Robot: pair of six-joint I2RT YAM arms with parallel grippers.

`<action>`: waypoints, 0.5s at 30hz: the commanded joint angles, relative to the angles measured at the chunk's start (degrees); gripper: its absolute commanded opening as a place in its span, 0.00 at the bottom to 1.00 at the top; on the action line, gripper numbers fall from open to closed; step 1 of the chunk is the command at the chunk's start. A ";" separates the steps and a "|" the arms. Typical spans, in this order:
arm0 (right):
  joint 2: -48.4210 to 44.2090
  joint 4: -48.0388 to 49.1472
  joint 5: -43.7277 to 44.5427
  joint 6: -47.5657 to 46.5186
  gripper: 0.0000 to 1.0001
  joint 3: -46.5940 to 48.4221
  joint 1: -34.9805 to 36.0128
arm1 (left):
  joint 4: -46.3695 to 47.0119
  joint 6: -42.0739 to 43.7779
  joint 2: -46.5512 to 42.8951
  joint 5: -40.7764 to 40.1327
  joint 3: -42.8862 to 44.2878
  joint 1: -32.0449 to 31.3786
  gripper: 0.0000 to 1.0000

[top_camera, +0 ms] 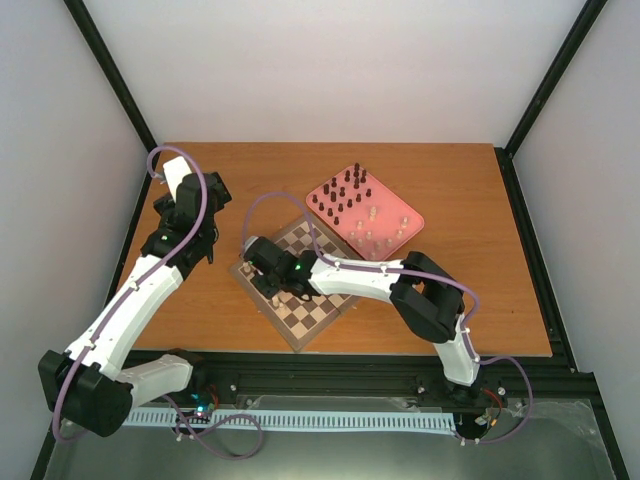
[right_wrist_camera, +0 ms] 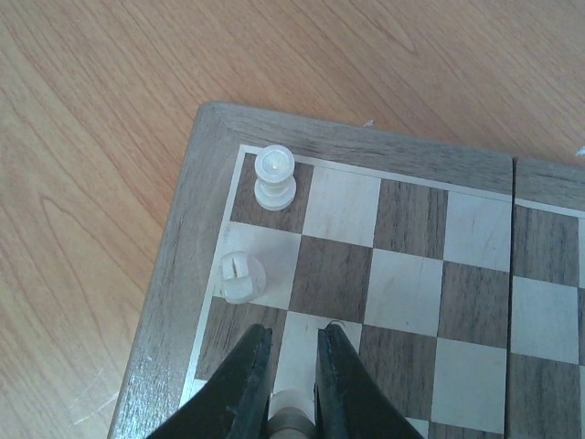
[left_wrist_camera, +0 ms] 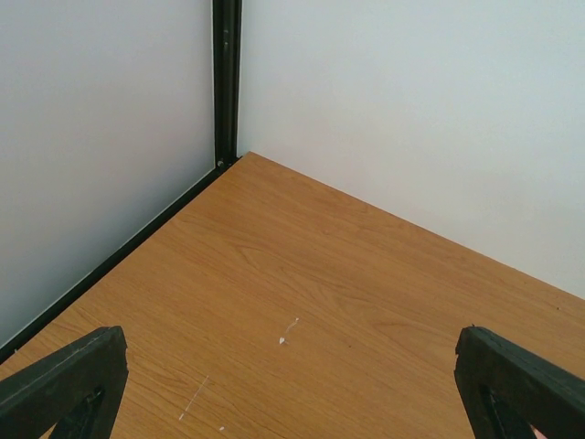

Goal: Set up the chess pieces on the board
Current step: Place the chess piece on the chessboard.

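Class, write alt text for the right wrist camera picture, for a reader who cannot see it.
The right gripper pinches a cream piece near a corner of the board. Two other cream pieces stand on edge squares ahead of it, with the wooden table beyond.

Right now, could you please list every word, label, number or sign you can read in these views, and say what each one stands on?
None: no text can be read in any view.
The board, the pink tray, the chess pieces and the table carry no lettering.
The green light on the right arm shows no characters.
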 commanded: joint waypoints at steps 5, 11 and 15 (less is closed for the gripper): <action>-1.56 1.33 -0.43 -1.09 0.03 -0.42 1.16 | 0.64 0.03 0.17 -0.77 0.37 0.28 1.00; -1.20 1.25 -0.75 -1.70 0.03 -0.40 1.78 | 0.78 -0.03 0.74 -0.77 0.37 0.23 1.00; -0.40 0.83 -1.23 -1.99 0.03 0.33 1.91 | 0.77 -0.03 0.79 -0.89 0.29 0.23 1.00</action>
